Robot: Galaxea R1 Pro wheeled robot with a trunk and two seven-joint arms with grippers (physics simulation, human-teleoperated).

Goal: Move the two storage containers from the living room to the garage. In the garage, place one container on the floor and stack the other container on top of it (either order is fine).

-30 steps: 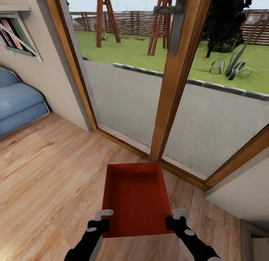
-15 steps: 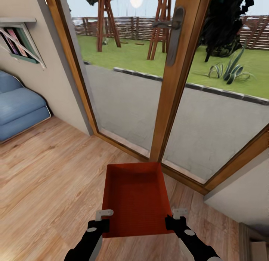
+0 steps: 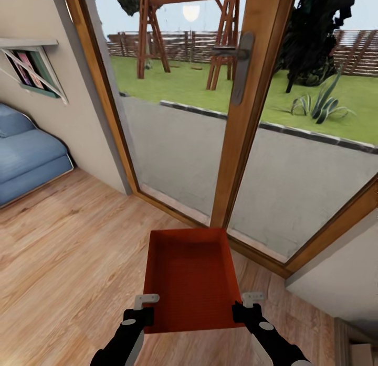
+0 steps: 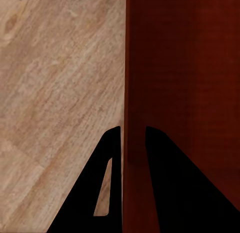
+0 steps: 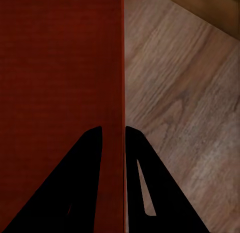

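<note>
**Storage container carried before the glass doors**

The rust-red storage container is held above the wood-plank floor, just in front of the wood-framed glass doors. The left gripper is closed on its left wall and the right gripper on its right wall. A blue cushion seat stands left of the doors.

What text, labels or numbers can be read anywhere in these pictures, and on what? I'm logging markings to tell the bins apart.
No readable text in any view.
Storage container: plain rust-red walls and bottom, no label or number.
Left gripper and right gripper, each clamped on a side wall: no markings.
Books or magazines on the wall shelf: coloured covers, too small and blurred to read.
Door handle: no sign.
</note>
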